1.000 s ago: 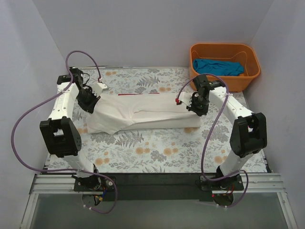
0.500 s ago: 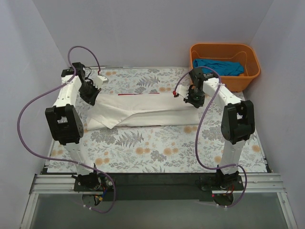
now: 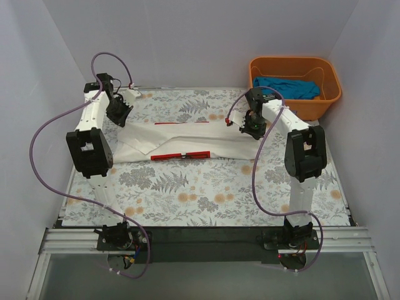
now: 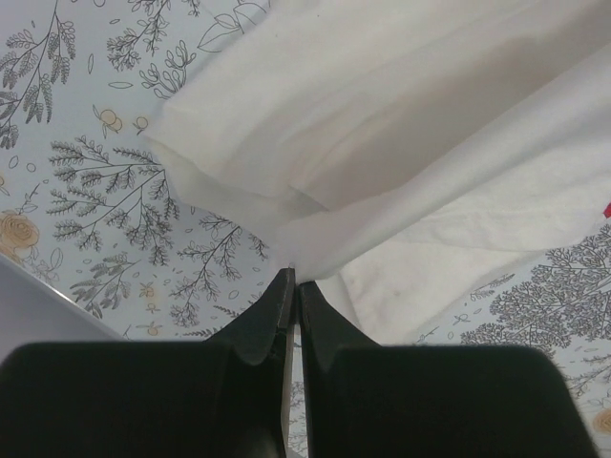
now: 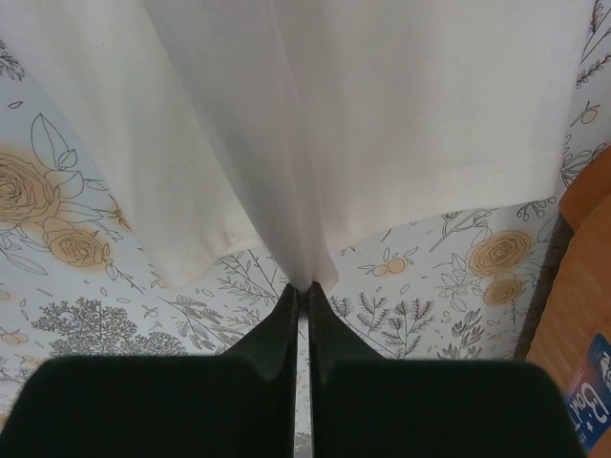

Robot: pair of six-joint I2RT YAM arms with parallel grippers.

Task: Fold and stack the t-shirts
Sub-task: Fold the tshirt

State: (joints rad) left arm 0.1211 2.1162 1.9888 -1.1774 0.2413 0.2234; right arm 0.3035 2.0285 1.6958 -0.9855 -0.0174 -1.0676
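Two claws: the left claw (image 3: 119, 115) and right claw (image 3: 253, 128) are each pressed together on a pinch of the white t-shirt (image 3: 187, 139), one at each end.
Wrist views: a ridge of white cloth runs straight out from both sets of closed tips.
Shirt position: it lies across the far middle of the desk (image 3: 206, 194), with a line of red trim (image 3: 181, 155) along its near edge.
Other shirt: the teal t-shirt (image 3: 284, 87) lies in the orange basket (image 3: 294, 60), far right.
Step in hand: probably a lengthwise fold.
Doing it well: move both ends level and together, keep the span taut, and let go only once the cloth lies flat.
Risk: a thin pinch may slip, and uneven travel would skew the fold.
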